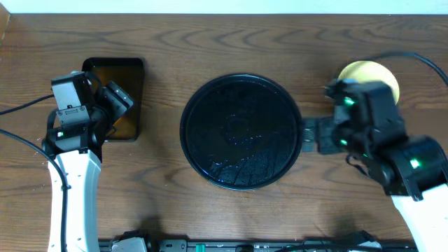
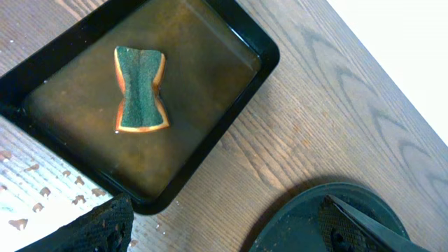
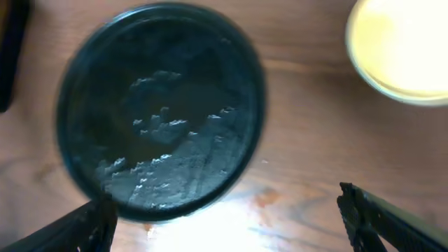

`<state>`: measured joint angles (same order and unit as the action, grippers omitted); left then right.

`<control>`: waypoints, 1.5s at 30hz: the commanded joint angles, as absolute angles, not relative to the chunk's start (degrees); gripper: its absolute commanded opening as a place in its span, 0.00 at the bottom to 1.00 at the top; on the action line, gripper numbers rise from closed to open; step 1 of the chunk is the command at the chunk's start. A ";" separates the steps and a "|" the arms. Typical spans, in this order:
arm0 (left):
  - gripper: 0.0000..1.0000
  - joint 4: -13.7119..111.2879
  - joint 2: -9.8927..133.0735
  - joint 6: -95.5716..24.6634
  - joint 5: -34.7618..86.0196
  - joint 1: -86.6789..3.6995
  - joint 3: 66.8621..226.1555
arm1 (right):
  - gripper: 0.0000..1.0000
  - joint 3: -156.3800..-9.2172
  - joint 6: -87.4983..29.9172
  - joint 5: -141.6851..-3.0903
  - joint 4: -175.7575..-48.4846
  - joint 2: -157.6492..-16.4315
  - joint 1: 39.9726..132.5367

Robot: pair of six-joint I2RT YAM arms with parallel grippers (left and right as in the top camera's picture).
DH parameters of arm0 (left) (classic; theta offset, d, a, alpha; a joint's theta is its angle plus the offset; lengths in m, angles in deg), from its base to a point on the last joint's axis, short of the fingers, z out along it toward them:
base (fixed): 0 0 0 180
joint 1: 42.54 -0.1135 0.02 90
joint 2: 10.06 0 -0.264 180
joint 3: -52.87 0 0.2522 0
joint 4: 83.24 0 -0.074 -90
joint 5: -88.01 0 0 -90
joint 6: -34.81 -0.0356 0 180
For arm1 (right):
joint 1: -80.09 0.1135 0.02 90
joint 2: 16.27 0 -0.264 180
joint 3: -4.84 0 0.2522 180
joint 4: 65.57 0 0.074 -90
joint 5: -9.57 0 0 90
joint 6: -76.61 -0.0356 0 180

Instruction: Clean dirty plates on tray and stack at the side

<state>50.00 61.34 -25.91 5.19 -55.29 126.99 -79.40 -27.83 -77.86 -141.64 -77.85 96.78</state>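
The large round black tray point(image 1: 241, 131) lies mid-table, wet and with no plates on it; it also shows in the right wrist view point(image 3: 161, 112) and at the lower right of the left wrist view point(image 2: 329, 220). A pale yellow plate point(image 1: 369, 75) lies to the right of the tray, partly hidden by my right arm; it shows in the right wrist view point(image 3: 402, 49). I cannot tell whether other plates lie under it. My right gripper point(image 3: 224, 217) is open and empty over the wood between tray and plate. My left gripper point(image 2: 224, 227) is open and empty above the rectangular tray.
A rectangular black tray point(image 2: 63, 164) with brownish liquid holds a green and orange sponge point(image 2: 141, 89); it shows at the left in the overhead view point(image 1: 133, 98). Water drops lie on the wood near it.
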 commanded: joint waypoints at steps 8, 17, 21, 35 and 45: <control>0.85 50.00 61.49 -26.39 5.30 -55.45 126.86 | 0.99 -48.95 -28.94 -61.03 -133.20 -48.30 81.48; 0.85 50.00 61.49 -26.39 5.30 -55.45 126.86 | 0.99 -30.22 -24.48 -61.30 -107.43 -26.05 81.30; 0.85 50.00 61.49 -26.39 5.30 -55.45 126.86 | 0.99 -22.51 -24.48 -61.30 -95.80 -22.07 81.30; 0.85 50.00 61.49 -26.39 5.30 -55.45 126.86 | 0.99 -9.24 -24.44 -78.85 -77.82 -16.54 82.83; 0.85 50.00 61.49 -26.39 5.30 -55.45 126.86 | 0.99 -9.24 -15.13 -82.12 -83.63 -16.54 82.40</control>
<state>49.98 61.47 -25.89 5.21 -55.29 126.99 -9.33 -21.40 -81.34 -83.30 -16.93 82.20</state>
